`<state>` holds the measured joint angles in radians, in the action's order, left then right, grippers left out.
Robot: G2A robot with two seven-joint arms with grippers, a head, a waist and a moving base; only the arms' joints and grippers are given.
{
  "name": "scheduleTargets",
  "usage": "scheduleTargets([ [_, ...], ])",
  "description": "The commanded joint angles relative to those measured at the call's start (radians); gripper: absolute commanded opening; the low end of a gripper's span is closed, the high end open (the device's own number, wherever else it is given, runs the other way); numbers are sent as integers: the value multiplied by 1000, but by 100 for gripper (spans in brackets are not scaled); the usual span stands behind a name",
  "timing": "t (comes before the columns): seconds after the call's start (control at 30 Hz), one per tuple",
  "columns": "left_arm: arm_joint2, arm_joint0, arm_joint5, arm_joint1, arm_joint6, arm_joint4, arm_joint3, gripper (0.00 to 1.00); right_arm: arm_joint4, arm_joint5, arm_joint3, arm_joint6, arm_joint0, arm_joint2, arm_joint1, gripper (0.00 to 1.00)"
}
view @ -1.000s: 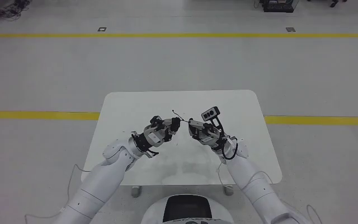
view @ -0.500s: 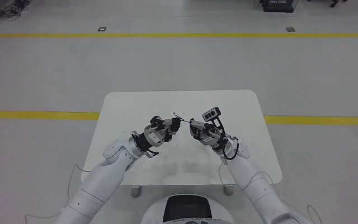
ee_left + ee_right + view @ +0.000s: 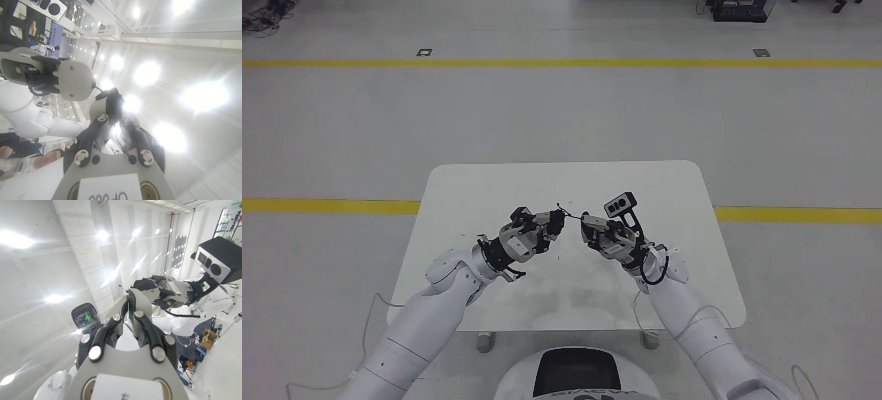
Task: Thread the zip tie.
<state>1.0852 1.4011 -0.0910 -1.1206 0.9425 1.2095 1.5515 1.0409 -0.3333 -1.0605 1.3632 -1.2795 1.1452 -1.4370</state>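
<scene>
Over the worktop (image 3: 472,200), left tool (image 3: 556,223) and right tool (image 3: 128,298) sit close, each pressed together. Both apparently pinch the zip tie (image 3: 98,89).

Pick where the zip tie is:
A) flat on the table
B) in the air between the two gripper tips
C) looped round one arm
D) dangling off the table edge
B: the zip tie bridges the small gap between the left gripper and the right gripper, both shut on it and held over the table.
</scene>
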Motion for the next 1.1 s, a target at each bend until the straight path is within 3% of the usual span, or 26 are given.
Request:
scheduleTargets([
  [0.0,0,0,0,0,0,0,0,0,1,-1,2,0,0,0,0,0],
  [1.07,0,0,0,0,0,0,0,0,12,-7,38,13,3,-4,-4,0],
])
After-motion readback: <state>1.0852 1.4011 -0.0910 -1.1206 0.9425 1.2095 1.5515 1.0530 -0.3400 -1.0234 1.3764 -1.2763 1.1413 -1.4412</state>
